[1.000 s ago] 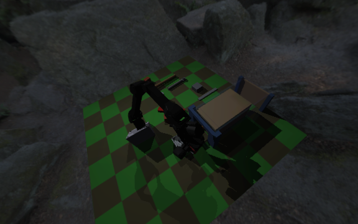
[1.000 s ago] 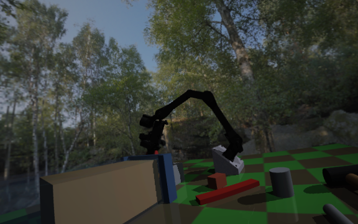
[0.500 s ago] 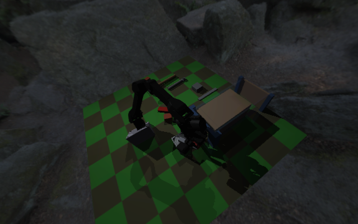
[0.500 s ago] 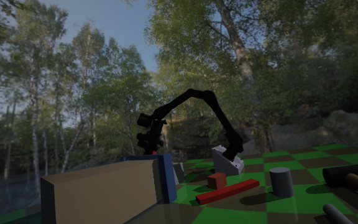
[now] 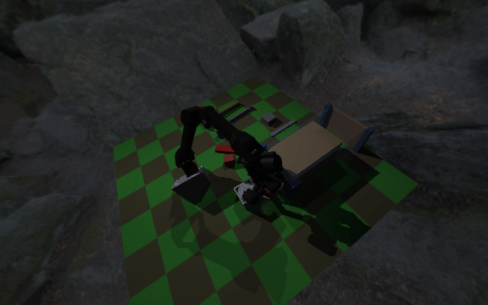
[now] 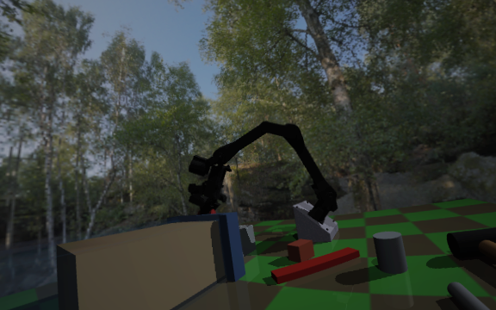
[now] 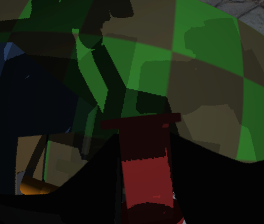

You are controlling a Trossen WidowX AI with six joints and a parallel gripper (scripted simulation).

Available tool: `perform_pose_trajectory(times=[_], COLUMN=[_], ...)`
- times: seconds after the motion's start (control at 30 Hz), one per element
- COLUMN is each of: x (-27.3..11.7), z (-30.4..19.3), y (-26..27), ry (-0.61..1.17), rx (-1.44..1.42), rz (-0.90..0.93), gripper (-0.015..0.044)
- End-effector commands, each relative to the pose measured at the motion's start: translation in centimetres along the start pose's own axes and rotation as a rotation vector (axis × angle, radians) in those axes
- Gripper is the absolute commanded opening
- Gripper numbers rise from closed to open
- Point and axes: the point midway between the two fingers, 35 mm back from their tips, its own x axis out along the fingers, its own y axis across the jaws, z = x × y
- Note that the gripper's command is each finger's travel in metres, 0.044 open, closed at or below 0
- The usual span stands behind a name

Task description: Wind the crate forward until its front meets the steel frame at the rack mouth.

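My gripper (image 5: 262, 194) (image 6: 208, 201) (image 7: 139, 138) is shut on the red winch handle (image 7: 145, 175) (image 6: 213, 211), pointing down. It hangs over the grey winch (image 5: 241, 191) (image 6: 247, 238), just in front of the rack's mouth. The tan crate (image 5: 307, 146) (image 6: 145, 263) sits flat inside the cubby, behind the blue steel frame (image 5: 293, 182) (image 6: 232, 245). An orange bit, perhaps the strap (image 7: 32, 189), shows at the left of the wrist view. The handle's key and the winch hole are hidden.
A red bar (image 5: 224, 148) (image 6: 314, 264) and a red block (image 5: 228, 158) (image 6: 300, 251) lie near the winch. A grey cylinder (image 6: 390, 251), a hammer (image 6: 480, 245), a grey block (image 5: 268, 119) and grey bars (image 5: 241, 114) lie further off. The arm's base (image 5: 193, 184) (image 6: 314, 225) stands to the side.
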Motion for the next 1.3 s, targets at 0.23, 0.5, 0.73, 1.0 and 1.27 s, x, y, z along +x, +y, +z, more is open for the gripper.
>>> perform_pose_trajectory(times=[0.23,0.5,0.73,1.0,1.27], x=[-0.7,-1.1,-1.5,-1.9,-2.4], z=[-2.0,-2.7,-3.5,-4.3,-5.3], y=[3.0,3.8,4.4,5.0,5.5], ry=[0.030,0.030,0.031,0.032,0.033], rx=[-0.017,-0.017,-0.017,-0.017,-0.017], rz=[0.038,0.038,0.039,0.039,0.039], gripper=[0.0000,0.0000,0.0000,0.0000,0.0000])
